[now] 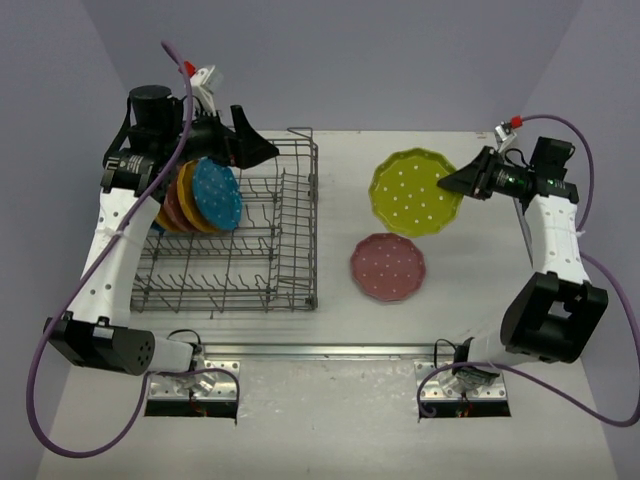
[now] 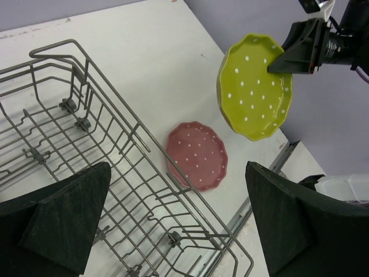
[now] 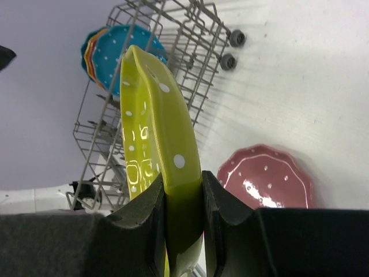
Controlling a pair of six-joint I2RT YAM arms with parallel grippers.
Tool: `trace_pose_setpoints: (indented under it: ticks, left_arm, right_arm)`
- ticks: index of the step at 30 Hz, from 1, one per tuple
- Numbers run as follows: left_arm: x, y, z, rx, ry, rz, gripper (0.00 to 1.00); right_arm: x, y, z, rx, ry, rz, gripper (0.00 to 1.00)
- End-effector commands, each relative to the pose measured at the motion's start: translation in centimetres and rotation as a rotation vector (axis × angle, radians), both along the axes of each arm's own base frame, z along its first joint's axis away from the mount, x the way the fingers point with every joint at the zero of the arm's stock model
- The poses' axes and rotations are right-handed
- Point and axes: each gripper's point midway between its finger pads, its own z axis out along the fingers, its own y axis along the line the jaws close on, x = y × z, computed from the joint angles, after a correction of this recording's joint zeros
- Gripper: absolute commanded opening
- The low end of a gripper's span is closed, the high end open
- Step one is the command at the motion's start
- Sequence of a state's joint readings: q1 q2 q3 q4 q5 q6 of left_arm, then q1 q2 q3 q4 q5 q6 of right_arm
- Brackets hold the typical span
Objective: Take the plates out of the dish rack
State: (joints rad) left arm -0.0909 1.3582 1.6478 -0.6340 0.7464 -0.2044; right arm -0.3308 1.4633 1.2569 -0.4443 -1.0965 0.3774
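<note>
The lime-yellow plate point(image 1: 415, 192) hangs tilted above the table at the back right, with my right gripper point(image 1: 455, 182) shut on its rim. In the right wrist view the pads point(image 3: 154, 199) pinch the plate's edge point(image 3: 155, 115). A pink-red plate point(image 1: 388, 266) lies flat on the table in front of it. The grey dish rack point(image 1: 312, 230) stands at the left, with a blue plate point(image 1: 217, 194) and orange and pink ones upright in it. My left gripper point(image 1: 262, 150) hovers open over the rack's back edge, its fingers point(image 2: 63, 219) empty and wide apart.
The rack's raised wire side point(image 2: 104, 115) runs under the left gripper. Grey walls close in the table at back, left and right. A metal rail point(image 1: 320, 350) runs along the near edge between the arm bases.
</note>
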Motion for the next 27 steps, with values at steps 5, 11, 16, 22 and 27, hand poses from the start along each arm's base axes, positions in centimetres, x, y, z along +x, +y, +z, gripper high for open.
trace_pose_setpoints:
  ticks: [5,11,16,22,27]
  left_arm:
    - [0.1,2.2,1.5,0.051,-0.081,0.105,1.0]
    - [0.2,2.2,0.7,0.046,-0.065,0.104,1.0]
    - [0.4,2.1,0.5,0.037,-0.056,0.101,1.0]
    - [0.4,2.3,0.2,0.044,-0.05,0.112,1.0]
    - [0.3,2.4,-0.1,0.046,-0.044,0.117,1.0]
  right_arm:
    - [-1.8,0.3,-7.6,-0.064,0.133,0.073,0.0]
    - [-2.6,0.1,-12.1,-0.138,0.206,0.098,0.0]
    - [-3.4,1.4,-14.9,-0.197,0.24,0.166,0.0]
    - [-3.9,2.7,-17.0,-0.21,0.288,0.215,0.0]
    - [-4.1,3.6,-18.8,-0.226,0.334,0.248,0.0]
